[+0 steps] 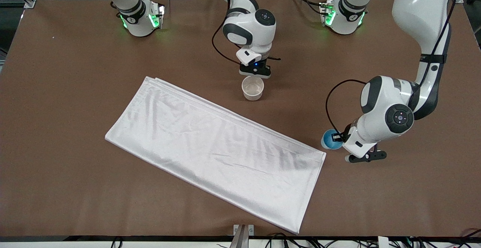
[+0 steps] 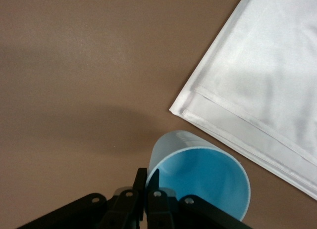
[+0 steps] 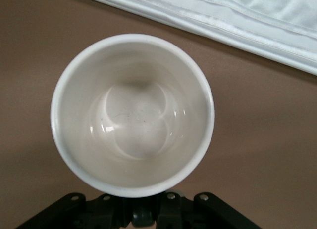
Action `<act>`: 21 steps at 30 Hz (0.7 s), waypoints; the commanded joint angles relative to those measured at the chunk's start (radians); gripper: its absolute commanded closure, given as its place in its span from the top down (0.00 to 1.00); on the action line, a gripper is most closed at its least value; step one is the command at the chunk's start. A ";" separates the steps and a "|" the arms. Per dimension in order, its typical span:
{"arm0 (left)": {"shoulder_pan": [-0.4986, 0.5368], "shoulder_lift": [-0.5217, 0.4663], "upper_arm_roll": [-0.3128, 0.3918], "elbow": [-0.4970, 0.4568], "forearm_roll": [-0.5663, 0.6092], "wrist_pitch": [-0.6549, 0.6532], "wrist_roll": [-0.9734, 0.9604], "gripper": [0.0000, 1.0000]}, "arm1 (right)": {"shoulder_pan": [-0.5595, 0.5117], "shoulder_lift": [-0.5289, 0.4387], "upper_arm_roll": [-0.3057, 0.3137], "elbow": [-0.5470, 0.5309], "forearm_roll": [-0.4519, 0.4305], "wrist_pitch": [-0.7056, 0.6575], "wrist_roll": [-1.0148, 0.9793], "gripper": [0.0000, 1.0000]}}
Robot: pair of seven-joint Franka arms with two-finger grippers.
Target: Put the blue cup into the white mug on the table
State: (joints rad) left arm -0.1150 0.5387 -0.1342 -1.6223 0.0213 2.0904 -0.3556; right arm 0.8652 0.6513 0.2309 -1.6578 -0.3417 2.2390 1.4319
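Brown table (image 1: 67, 101), white folded cloth (image 1: 214, 150) mid-surface. My left gripper (image 1: 337, 138) pinches the blue cup (image 1: 330, 139) by its rim, at the cloth corner's 1 o'clock; it looks light, thin, slippery, so I judge the rim the sound hold. My right gripper (image 1: 255, 76) clamps the white mug (image 1: 253, 88) at its rim; the mug looks stiff and heavier.

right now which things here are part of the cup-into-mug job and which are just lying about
Job:
blue cup, pinched at its rim by the left gripper
white mug, upright, with the right gripper at it
table

Lying about:
white folded cloth, flat on the table between mug and front camera
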 commanded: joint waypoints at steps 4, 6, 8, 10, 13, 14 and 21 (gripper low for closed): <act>0.005 -0.019 -0.008 -0.021 0.023 0.014 0.009 0.00 | 0.000 0.022 -0.008 0.032 -0.036 0.004 0.036 0.13; 0.005 -0.020 -0.008 -0.021 0.023 0.014 0.009 0.00 | 0.000 0.022 -0.012 0.032 -0.036 0.004 0.033 0.13; 0.005 -0.020 -0.008 -0.021 0.023 0.013 0.007 0.00 | -0.002 0.022 -0.013 0.032 -0.036 0.004 0.033 0.15; 0.003 -0.022 -0.008 -0.021 0.023 0.013 0.004 0.00 | -0.003 0.022 -0.013 0.032 -0.036 0.004 0.033 0.40; 0.003 -0.026 -0.010 -0.022 0.023 0.013 -0.003 0.00 | -0.005 0.022 -0.013 0.032 -0.031 0.002 0.039 1.00; 0.003 -0.029 -0.010 -0.024 0.023 0.013 -0.005 0.00 | -0.005 0.022 -0.013 0.032 -0.031 0.002 0.035 1.00; 0.000 -0.081 -0.033 -0.070 0.015 0.013 -0.042 0.00 | -0.012 0.007 -0.010 0.036 -0.010 -0.025 0.032 1.00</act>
State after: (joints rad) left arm -0.1155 0.5297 -0.1419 -1.6266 0.0213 2.0941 -0.3563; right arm 0.8630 0.6609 0.2122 -1.6420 -0.3438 2.2452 1.4437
